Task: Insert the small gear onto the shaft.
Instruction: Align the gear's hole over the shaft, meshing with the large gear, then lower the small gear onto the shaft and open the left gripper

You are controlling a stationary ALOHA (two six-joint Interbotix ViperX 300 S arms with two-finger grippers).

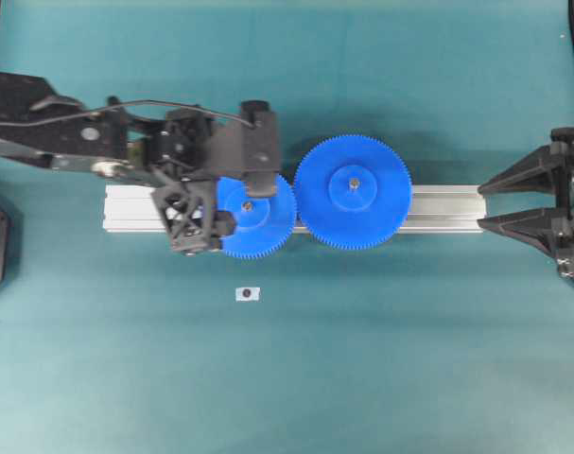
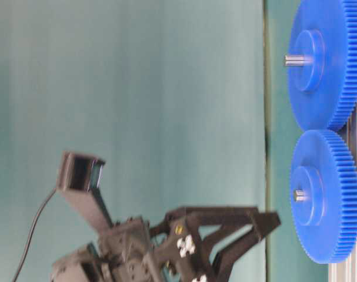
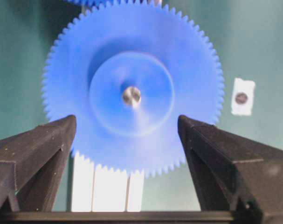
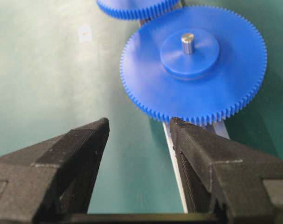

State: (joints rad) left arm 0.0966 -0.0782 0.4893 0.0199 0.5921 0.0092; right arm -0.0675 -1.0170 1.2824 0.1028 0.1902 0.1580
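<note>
The left jaws stand released, spread wide with nothing between them. In the left wrist view their tips frame the small gear on either side. From table level they hang close over its face and appear just clear of it. The right jaws are likewise spread and empty, parked at the far end of the rail, well apart from the small gear and pointing at the wider gear.

The small gear lies flat on the rail, its teeth against those of the wider gear. A thin metal pin, which I take to be the shaft, shows through the centre of its hub and stands a little proud of it. A small white tag with a dark spot lies on the bench, apart from the rail; what it is I cannot tell.

By my reading the insertion itself looks done, and the step in hand is letting go and checking the seat. The next move calls for lifting the left jaws straight up and away, so that neither tip catches the teeth and drags the gear off the pin. If the hub is not fully down, a light press first.
</note>
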